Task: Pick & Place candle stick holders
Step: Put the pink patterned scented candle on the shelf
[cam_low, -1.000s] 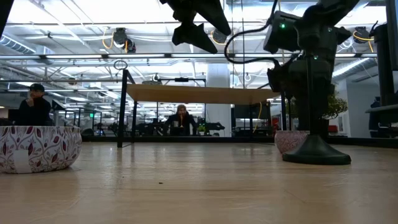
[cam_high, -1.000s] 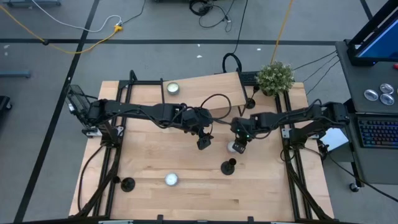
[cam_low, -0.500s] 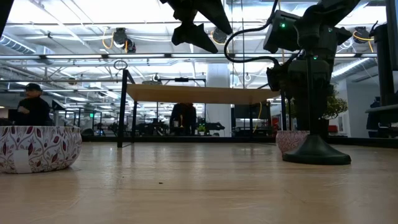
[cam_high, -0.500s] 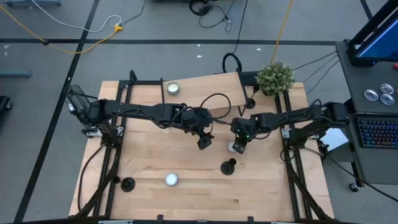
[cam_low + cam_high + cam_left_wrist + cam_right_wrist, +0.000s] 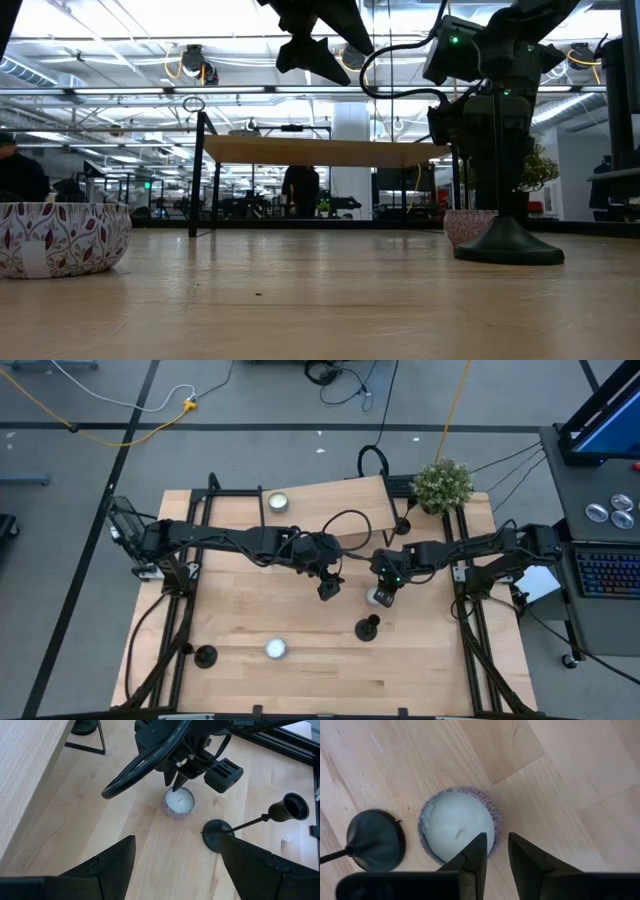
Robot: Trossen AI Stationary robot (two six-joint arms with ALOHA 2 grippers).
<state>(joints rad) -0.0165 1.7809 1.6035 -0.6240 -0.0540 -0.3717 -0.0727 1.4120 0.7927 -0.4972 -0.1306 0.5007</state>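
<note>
Right pincer poised directly above small candle in purple-speckled cup near bench centre-right; right wrist view shows fingers slightly parted, narrow gap between them, one tip over the edge of the white wax, the other just outside the cup, nothing gripped. Left pincer raised over bench centre, just beside the right one; left wrist view shows its two fingers spread wide apart, holding nothing. Candle stick holder standing upright just in front of the candle: round flat base, thin stem, small cup on top; base close beside the candle cup but not touching in the right wrist view. Same holder seen in left wrist view and, large and near, in low view. Second holder at front-left of bench, well apart from both pincers. Second candle at front centre, in patterned leaf-print cup. Third candle on raised wooden shelf at back of bench. Potted plant at back right corner. No readable brand, label or writing anywhere on holders, candles or arms.
</note>
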